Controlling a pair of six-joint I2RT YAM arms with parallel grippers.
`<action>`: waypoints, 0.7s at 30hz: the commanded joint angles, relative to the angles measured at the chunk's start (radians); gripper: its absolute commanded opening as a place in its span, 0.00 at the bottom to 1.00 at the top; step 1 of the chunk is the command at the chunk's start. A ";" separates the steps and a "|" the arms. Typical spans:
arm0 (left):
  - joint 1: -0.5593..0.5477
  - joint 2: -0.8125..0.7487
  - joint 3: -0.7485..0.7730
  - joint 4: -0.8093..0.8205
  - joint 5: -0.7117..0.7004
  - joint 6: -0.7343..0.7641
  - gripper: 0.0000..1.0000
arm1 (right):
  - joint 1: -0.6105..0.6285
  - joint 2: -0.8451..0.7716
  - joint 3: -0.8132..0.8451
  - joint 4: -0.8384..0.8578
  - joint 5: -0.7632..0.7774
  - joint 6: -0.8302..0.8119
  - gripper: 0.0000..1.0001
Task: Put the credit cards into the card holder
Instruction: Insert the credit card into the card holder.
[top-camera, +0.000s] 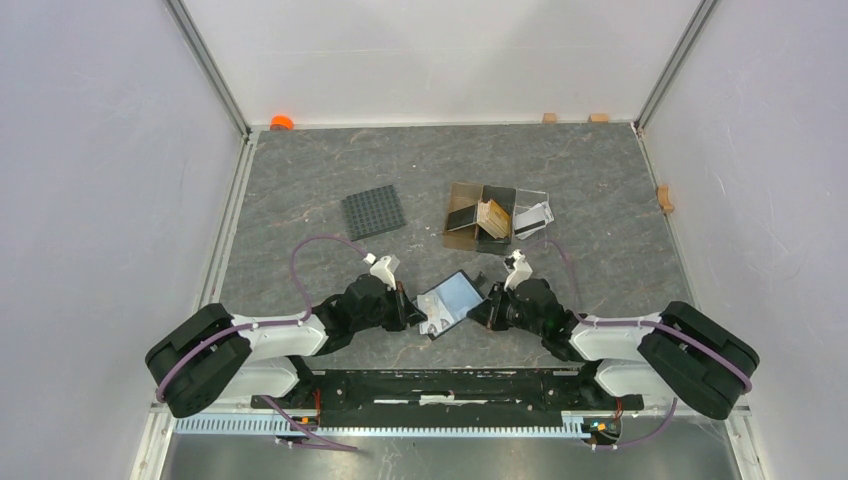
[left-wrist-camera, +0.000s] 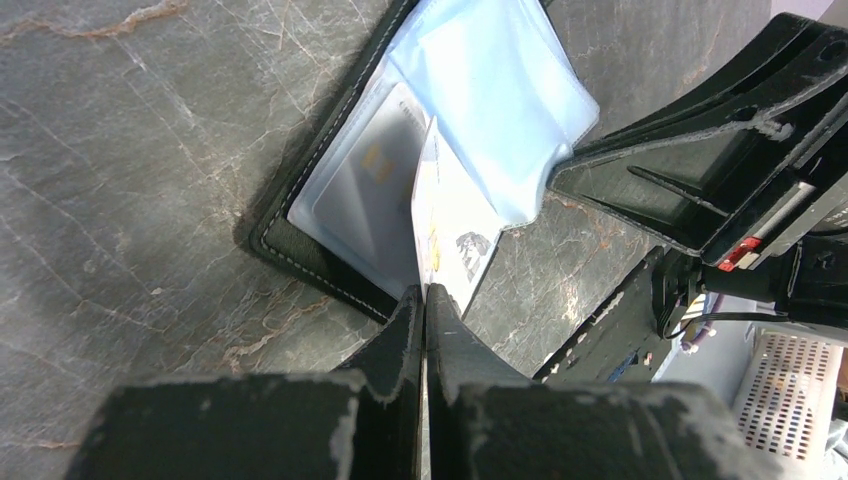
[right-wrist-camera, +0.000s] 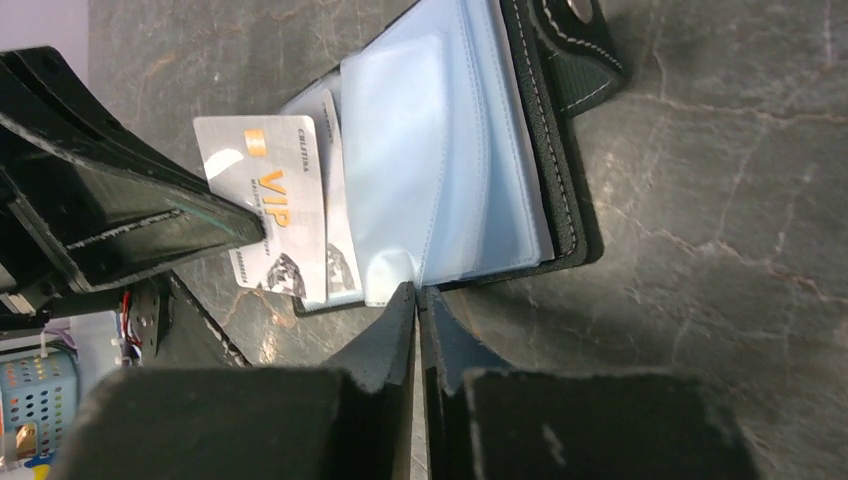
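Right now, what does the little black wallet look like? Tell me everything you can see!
The card holder lies open on the grey table, between both grippers. Its cover looks like black stitched leather, with a strap tab and snap. Inside are pale blue, see-through plastic sleeves. Another card sits under one sleeve. The left gripper holds a whitish VIP credit card against the sleeves. The right gripper seems to pinch a sleeve's edge.

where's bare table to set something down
Bare: far strip behind mat and box; left of the mat; right of the tray. Crowded: near centre, where left gripper, with a card, and right gripper meet at the holder.
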 joint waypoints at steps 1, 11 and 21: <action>0.008 0.010 -0.026 -0.063 -0.049 0.034 0.02 | -0.001 0.021 0.059 0.034 0.014 -0.067 0.02; 0.013 -0.059 -0.022 -0.117 -0.045 0.031 0.02 | -0.001 -0.109 0.081 -0.054 0.081 -0.169 0.00; 0.013 -0.195 0.054 -0.190 -0.020 0.009 0.02 | -0.001 -0.152 0.119 -0.216 0.132 -0.226 0.00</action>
